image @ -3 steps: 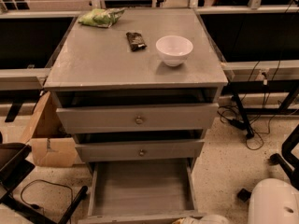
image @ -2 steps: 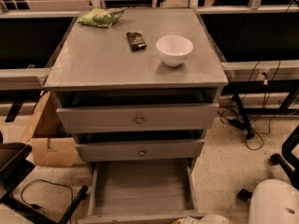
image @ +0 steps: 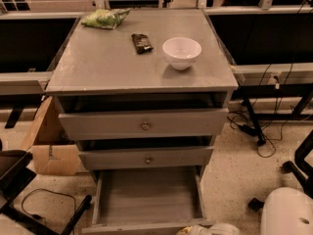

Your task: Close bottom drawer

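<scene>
The grey cabinet [image: 142, 67] has three drawers. The bottom drawer [image: 146, 196] is pulled far out toward me and its inside is empty. Its front panel [image: 137, 227] lies at the lower edge of the view, and its knob is out of view. The middle drawer [image: 145, 157] and the top drawer [image: 143, 124] each stand slightly out, with brass knobs. My gripper [image: 208, 229] shows only as a pale shape at the bottom edge, right by the open drawer's front right corner.
On the cabinet top are a white bowl [image: 181, 52], a dark snack packet [image: 142, 43] and a green bag [image: 105, 18]. A cardboard box [image: 49, 143] stands at the left. Cables and a black stand [image: 257, 126] are at the right. A white rounded robot part [image: 288, 212] is at the lower right.
</scene>
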You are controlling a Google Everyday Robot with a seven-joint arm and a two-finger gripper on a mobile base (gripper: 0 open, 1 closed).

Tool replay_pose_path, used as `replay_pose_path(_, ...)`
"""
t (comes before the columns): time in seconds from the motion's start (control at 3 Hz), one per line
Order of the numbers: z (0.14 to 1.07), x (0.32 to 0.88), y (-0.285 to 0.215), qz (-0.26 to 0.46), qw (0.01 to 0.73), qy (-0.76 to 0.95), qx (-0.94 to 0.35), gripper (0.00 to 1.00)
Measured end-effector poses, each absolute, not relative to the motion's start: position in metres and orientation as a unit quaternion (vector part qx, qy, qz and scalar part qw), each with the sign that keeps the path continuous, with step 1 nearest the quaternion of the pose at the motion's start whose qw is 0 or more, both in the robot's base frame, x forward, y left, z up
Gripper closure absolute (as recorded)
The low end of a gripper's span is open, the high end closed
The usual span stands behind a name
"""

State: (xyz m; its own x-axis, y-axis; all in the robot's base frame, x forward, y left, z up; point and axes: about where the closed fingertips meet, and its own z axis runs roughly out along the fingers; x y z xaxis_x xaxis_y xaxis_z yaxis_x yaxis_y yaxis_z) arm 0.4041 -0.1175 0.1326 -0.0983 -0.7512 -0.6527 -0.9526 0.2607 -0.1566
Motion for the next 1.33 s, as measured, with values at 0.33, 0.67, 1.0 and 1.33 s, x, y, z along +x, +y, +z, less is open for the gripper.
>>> replay_pose_path(0.33,0.143,0.421,-0.115,0.15,0.338,0.715,-0.593,1.0)
replay_pose_path(0.67,0.153,0.432,-0.108,0.151,0.352,0.705,-0.597,1.0)
replay_pose_path(1.0,0.163,0.447,-0.097,0.155,0.369,0.692,-0.601,1.0)
replay_pose_path(1.33,0.167,0.452,-0.093,0.156,0.375,0.687,-0.603,1.0)
